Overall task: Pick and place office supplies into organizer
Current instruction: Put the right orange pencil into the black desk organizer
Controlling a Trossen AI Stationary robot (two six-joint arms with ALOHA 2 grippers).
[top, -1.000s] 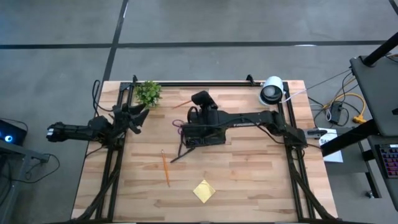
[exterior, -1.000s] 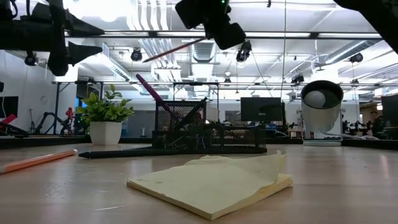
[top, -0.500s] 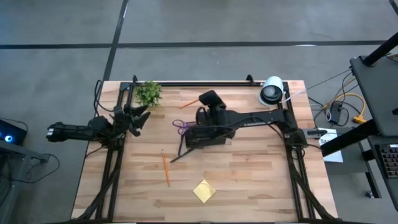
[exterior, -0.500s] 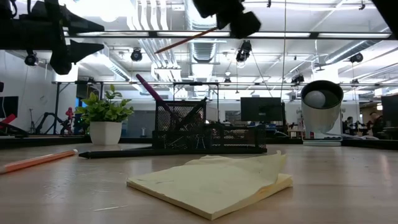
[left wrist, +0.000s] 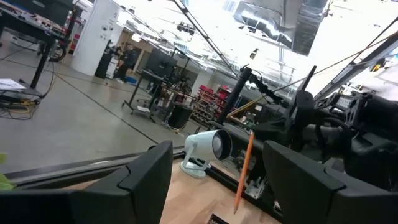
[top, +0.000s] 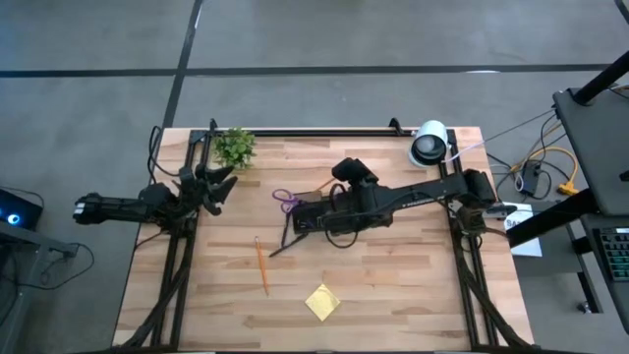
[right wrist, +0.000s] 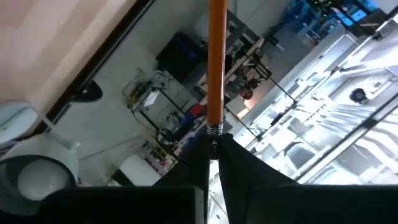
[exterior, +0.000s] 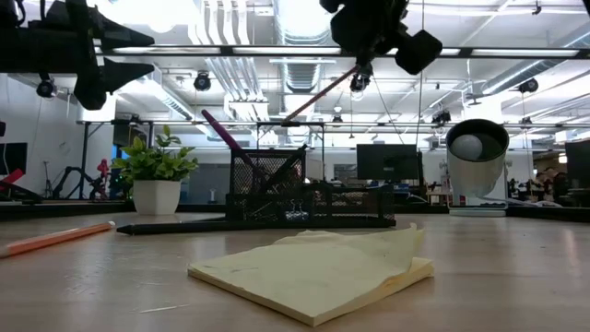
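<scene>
The right gripper (right wrist: 213, 146) is clamped on the end of an orange pencil (right wrist: 216, 62) and holds it in the air above the organizer (exterior: 350, 207), slanting down toward the mesh pen cup (exterior: 267, 180) at the organizer's end. The main risk, as I judge it, is the grip: the fingers pinch only the pencil's far end, so the long free part could swing or slip as it comes down. On that slant the tip could strike the cup's rim, or push against something already leaning in the cup, and skid out onto the table (top: 393, 265). Letting go too high could also make the pencil bounce off the low tray wall. A pair of purple scissors leans out of the cup, and it narrows the opening. The scissors (top: 285, 200) stand in the cup with their handles toward the plant's side, and a dark pen (top: 280, 243) rests against the organizer's near side. A second pencil (top: 262, 265) and the yellow sticky pad (top: 321, 301) lie farther out from the organizer. The plant (top: 236, 147) and the white round device (top: 428, 144) stand well apart from the organizer. The left gripper (top: 211, 185) waits with fingers spread, well away from the organizer, holding nothing
</scene>
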